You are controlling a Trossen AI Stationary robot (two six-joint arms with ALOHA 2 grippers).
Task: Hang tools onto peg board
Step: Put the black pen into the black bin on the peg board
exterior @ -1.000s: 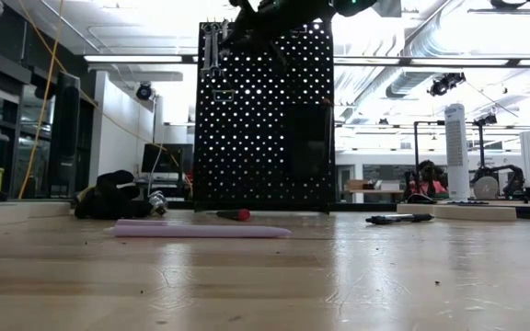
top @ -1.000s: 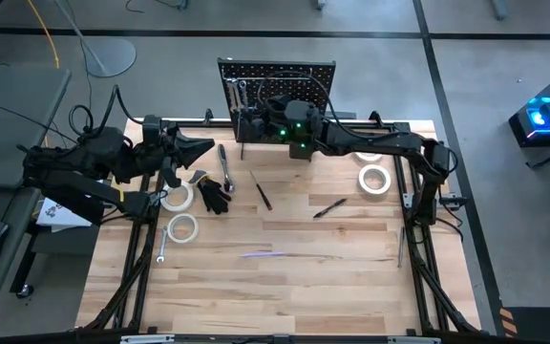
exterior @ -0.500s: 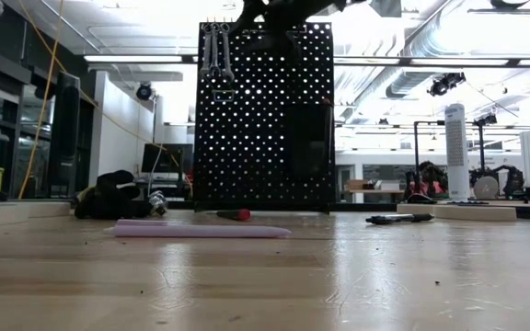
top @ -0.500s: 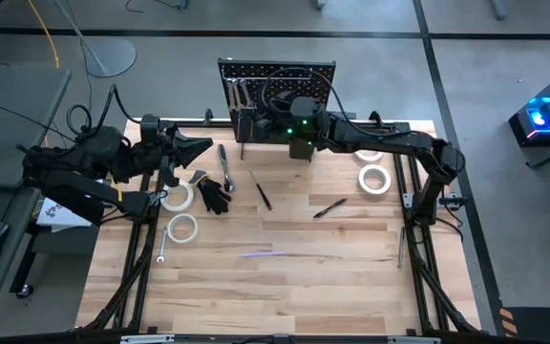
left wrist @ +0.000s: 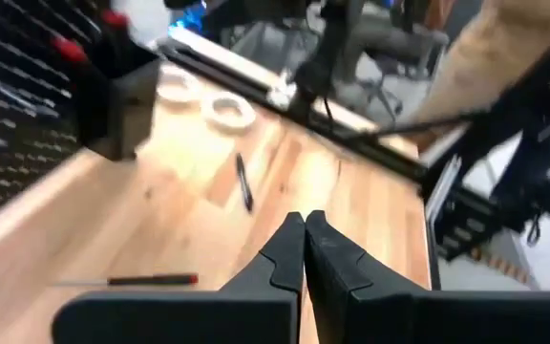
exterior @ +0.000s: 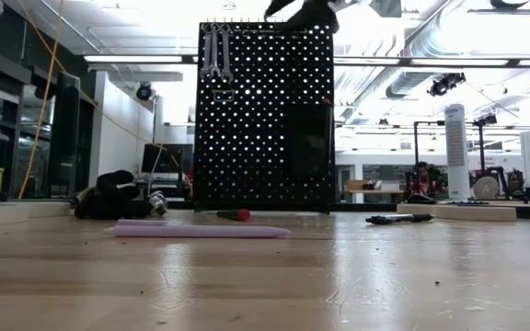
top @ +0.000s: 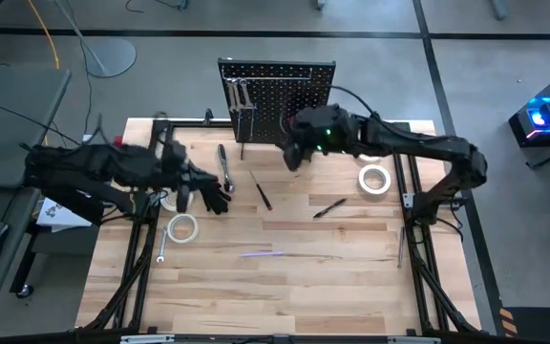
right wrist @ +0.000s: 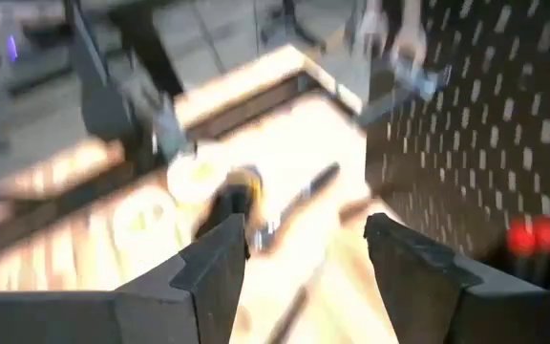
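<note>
The black peg board (top: 277, 84) stands upright at the table's far edge, also in the low view (exterior: 265, 115). Two silver wrenches (exterior: 215, 51) hang from hooks at its top left. My right gripper (top: 293, 155) is open and empty, just in front of the board; its wrist view shows the parted fingers (right wrist: 304, 253). My left gripper (top: 196, 182) is shut and empty (left wrist: 304, 229), above the table beside the black glove (top: 216, 196). A silver wrench (top: 224, 162), a red-handled screwdriver (top: 262, 191) and a black pen (top: 329, 207) lie flat on the table.
White tape rolls lie at the left (top: 183, 228) and right (top: 375, 179). A small wrench (top: 161, 246) lies near the left edge and a purple stick (top: 264, 254) in the middle. A black bin (exterior: 311, 138) is fixed to the board.
My right gripper has drawn back from the board's top left toward the table's near right, leaving a second wrench hanging beside the first. My left gripper has gone toward the table's near edge and down, to beside the black glove.
</note>
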